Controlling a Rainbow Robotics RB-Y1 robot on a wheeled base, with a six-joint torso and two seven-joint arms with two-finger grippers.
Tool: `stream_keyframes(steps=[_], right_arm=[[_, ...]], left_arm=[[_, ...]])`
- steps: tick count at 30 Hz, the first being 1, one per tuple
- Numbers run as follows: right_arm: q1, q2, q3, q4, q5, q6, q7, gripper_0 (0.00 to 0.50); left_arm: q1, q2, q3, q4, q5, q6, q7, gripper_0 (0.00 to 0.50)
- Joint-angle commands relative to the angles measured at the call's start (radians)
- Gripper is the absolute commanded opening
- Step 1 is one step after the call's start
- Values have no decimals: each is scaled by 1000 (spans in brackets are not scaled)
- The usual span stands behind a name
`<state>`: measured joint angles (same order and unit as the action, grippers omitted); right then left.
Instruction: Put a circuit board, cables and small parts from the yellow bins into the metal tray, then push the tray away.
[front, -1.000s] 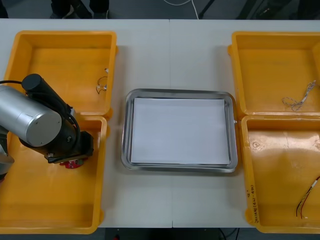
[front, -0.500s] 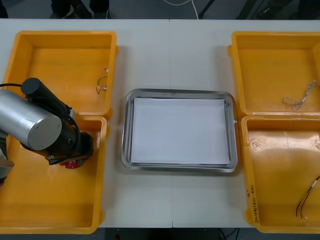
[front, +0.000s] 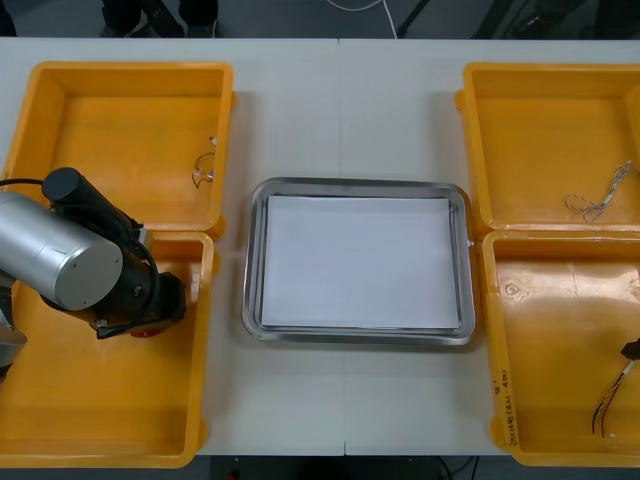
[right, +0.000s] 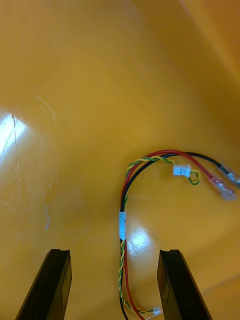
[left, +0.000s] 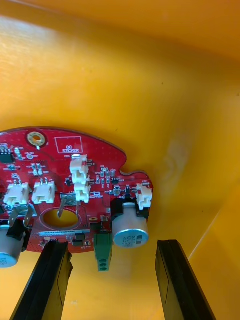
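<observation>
Front view, circuit board (front: 148, 331) mostly hidden, apparently under left arm (front: 60, 262)

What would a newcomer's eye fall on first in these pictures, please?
The big silvery left arm over the near left bin, its open left gripper poised at a red circuit board. Next, the tray mid-table, white inside, and the open right gripper above a red and yellow cable in the near right bin.
</observation>
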<state>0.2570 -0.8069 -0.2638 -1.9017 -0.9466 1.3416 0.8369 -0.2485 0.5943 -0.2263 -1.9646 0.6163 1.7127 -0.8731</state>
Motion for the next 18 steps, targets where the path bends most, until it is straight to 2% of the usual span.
stream_keyframes(steps=[1,9,17,18], right_arm=[[-16,9,43,20,12,-38,-59,500],[-38,9,74,78,40,-81,-50,500],[-44,9,86,78,77,-81,-50,500],[-47,9,90,78,81,-81,-55,500]], left_arm=[[32,-14,10,-8,3,-25,-129,500],[38,-14,10,-8,-3,-30,-136,500],[40,-19,8,-7,-15,-42,-139,500],[40,-21,8,-5,-17,-42,-139,486]])
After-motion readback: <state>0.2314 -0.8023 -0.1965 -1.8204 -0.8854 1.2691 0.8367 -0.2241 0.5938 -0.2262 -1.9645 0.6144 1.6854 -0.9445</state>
